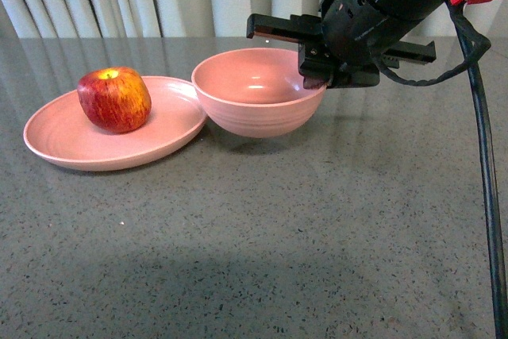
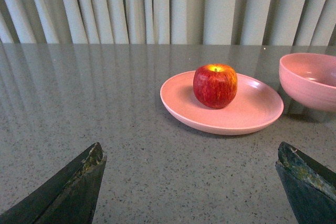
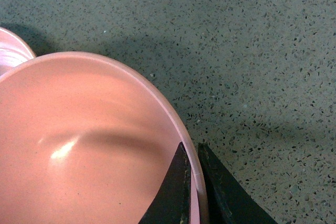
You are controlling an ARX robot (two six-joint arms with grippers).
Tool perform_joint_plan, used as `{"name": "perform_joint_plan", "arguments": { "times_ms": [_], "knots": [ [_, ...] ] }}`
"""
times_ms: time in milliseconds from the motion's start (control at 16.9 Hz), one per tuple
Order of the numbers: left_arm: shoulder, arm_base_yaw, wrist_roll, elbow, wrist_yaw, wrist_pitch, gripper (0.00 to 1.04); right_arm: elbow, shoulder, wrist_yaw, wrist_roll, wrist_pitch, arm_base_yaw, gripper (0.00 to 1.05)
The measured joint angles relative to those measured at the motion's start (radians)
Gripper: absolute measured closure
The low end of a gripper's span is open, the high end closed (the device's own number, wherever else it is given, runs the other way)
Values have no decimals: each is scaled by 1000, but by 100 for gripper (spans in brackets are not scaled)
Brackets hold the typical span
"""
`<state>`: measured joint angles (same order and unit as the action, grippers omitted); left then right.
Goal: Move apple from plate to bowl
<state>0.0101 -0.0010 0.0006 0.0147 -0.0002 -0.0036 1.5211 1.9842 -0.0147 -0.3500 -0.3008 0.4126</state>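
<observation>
The apple (image 1: 115, 99) sits upright on the plate (image 1: 55, 136), at 9 o'clock from the bowl (image 1: 254, 113) held just above the worktop (image 1: 317, 236). The right end effector (image 3: 192, 153) pinches the bowl's 3 o'clock rim. The left end effector (image 2: 190, 148), spread and empty, faces the apple and is judged the nearer free arm.

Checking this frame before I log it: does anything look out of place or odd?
Yes. The right claw is clamped on the rim of the bowl, one finger inside and one outside, while the apple it should move sits untouched on the plate. Nothing looks spilled or damaged.
</observation>
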Motion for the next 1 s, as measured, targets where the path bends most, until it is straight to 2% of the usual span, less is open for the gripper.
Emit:
{"name": "perform_joint_plan", "arguments": {
  "times_ms": [1003],
  "knots": [
    [0, 0, 0, 0, 0, 0, 7, 0, 44, 3, -20, -2, -8, 102]
  ]
}}
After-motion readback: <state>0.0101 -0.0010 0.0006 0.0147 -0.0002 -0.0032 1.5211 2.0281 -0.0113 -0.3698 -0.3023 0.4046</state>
